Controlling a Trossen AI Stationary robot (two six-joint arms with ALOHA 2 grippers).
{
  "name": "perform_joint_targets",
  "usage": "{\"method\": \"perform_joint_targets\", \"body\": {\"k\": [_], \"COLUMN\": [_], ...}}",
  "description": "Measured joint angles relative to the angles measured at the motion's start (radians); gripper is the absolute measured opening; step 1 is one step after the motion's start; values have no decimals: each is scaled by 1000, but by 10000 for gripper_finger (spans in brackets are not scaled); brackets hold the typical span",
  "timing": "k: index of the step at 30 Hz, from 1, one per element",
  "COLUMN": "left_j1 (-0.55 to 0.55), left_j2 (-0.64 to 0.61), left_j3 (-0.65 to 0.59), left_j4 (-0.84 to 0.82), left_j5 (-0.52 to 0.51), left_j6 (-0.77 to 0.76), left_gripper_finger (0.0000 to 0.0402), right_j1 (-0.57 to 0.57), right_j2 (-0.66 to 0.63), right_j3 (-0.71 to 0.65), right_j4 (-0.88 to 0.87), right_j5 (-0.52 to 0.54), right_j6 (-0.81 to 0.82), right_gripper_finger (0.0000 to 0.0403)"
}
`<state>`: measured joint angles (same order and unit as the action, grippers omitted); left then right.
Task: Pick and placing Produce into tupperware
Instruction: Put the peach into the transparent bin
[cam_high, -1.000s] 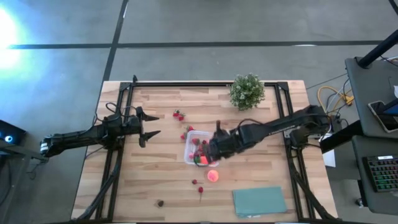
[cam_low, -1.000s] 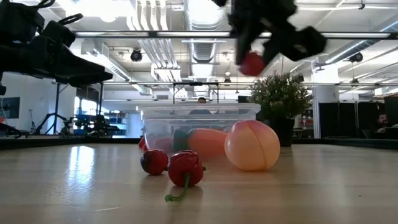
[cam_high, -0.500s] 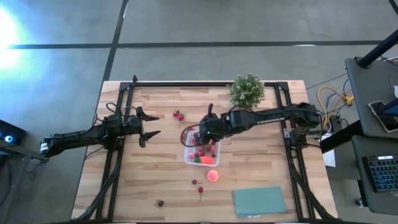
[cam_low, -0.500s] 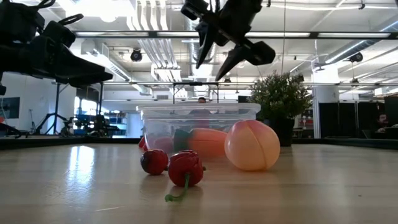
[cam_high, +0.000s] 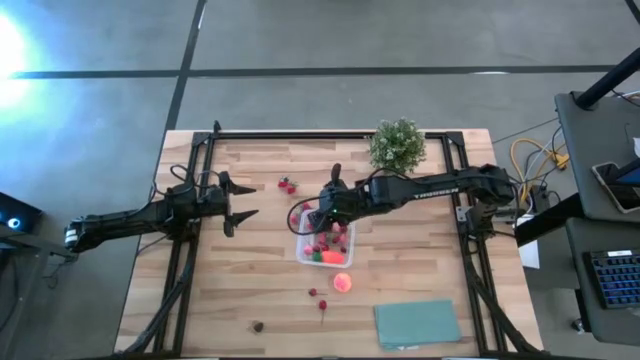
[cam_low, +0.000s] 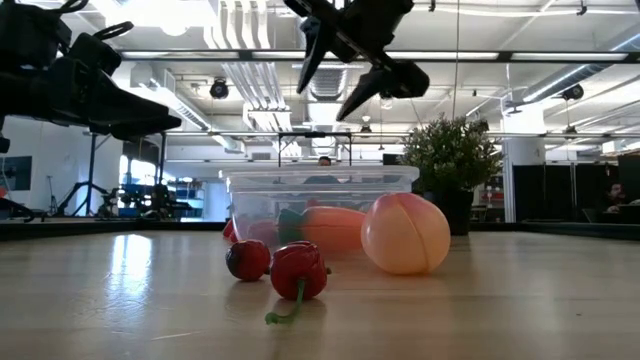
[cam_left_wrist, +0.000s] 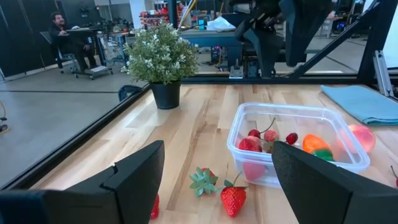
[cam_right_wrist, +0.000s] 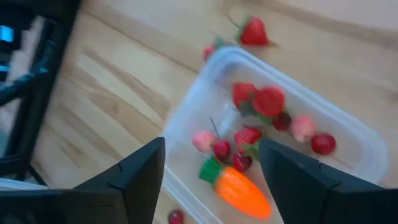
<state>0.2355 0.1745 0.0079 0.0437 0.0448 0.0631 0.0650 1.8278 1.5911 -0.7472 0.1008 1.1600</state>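
Note:
The clear tupperware (cam_high: 299, 250) stands mid-table and holds strawberries, cherries and an orange piece with a green end (cam_right_wrist: 239, 186). My right gripper (cam_high: 318, 212) hangs open above the tupperware's far left part (cam_right_wrist: 205, 81), with nothing between its fingers (cam_low: 375, 90). A pink-orange peach ball (cam_high: 342, 282) rests on the table by the tupperware's near side. Two cherries (cam_high: 318, 297) lie nearer still, and loose strawberries (cam_high: 287, 185) lie to the far left. My left gripper (cam_high: 245, 210) waits open at the table's left.
A bushy potted plant (cam_high: 397, 146) stands at the far edge, right of centre. A teal cloth (cam_high: 417, 323) lies flat at the near right. A small dark piece (cam_high: 258, 326) sits near the front edge. Black frame rails (cam_high: 190, 250) run along both sides.
My right gripper carried a red piece from beside the peach toward the table's far edge and a little left, over the tupperware. It rolled, opened and let the piece go. Its fingers now stand wider apart and hold nothing.

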Motion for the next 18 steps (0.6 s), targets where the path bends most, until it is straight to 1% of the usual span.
{"method": "perform_joint_targets", "body": {"k": [5, 13, 18], "left_j1": [0, 0, 0], "left_j2": [0, 0, 0], "left_j3": [0, 0, 0], "left_j4": [0, 0, 0], "left_j5": [0, 0, 0], "left_j6": [0, 0, 0], "left_gripper_finger": [283, 283, 283], "right_j1": [-1, -34, -47], "right_j2": [-2, 4, 6], "right_j3": [6, 5, 5], "right_j4": [66, 88, 99], "right_j5": [7, 16, -2], "right_j6": [-28, -28, -45], "right_gripper_finger": [220, 153, 140]}}
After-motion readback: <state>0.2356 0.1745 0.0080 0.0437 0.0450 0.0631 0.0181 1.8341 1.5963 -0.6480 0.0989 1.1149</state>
